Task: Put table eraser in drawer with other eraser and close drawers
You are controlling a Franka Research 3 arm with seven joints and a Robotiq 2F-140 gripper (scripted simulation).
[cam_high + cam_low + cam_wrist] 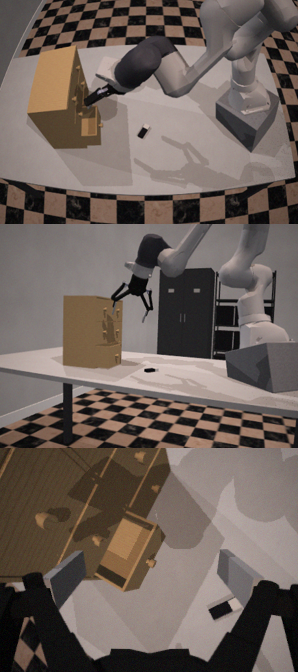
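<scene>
1. The gripper [87,103] [128,317] [151,562] is hanging wide open by the chest [53,78] [79,331] [30,548], holding nothing.
2. The black-and-white eraser [143,131] [151,370] [224,608] is lying on the table [195,146] [182,383], at four o'clock from the gripper, seen from the top.
3. I think the arm is checking inside the bottom drawer [98,120] [108,357] [141,560], so it should be keeping its fingers off the knobs.
4. That drawer is sticking out, at six o'clock from the gripper. I'm seeing no eraser inside, but its corners are dark.
5. The other drawers are hiding their insides. Any next one needs a gentle, straight pull, less than halfway.
</scene>
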